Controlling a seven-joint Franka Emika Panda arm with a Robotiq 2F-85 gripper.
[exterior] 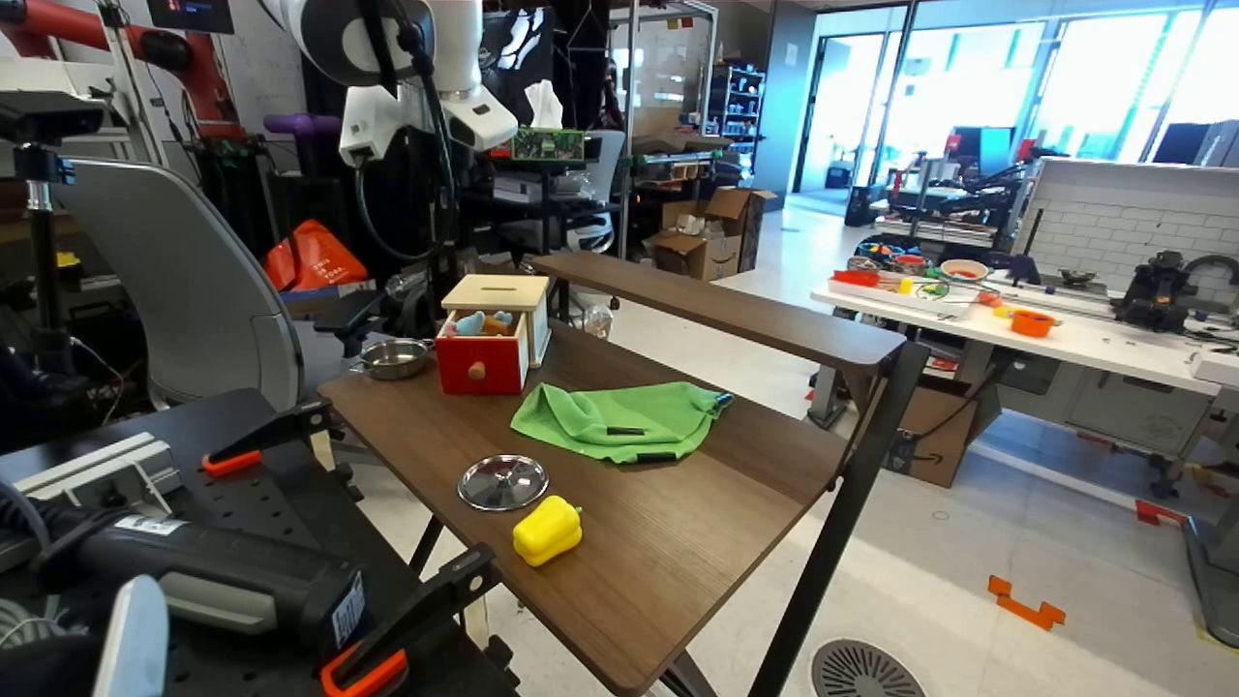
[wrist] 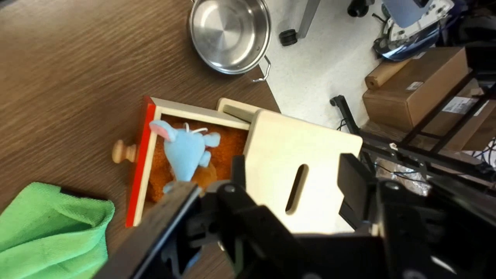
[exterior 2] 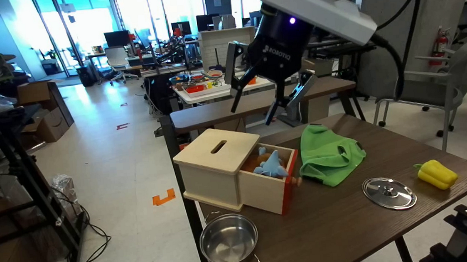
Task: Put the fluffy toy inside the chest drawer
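The toy (wrist: pixel 184 151) lay in the drawer (exterior 2: pixel 261 192) and your empty hand (exterior 2: pixel 251 117) was spread wide above, so you probably needed to rise slowly, bumping nothing.

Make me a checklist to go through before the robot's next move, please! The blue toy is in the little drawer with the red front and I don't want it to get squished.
1. Blue toy in the drawer: ok, its body lies between the walls.
2. Gripper empty: ok, open above the table, holding nothing.
3. Toy low enough to slide under the wooden top: cannot tell; an ear overlaps the front edge in the wrist view.
4. Green cloth away from the drawer: ok, the wrist view shows a gap.
5. Drawer shut: not ok, it is pulled out; pushing it in may come next.
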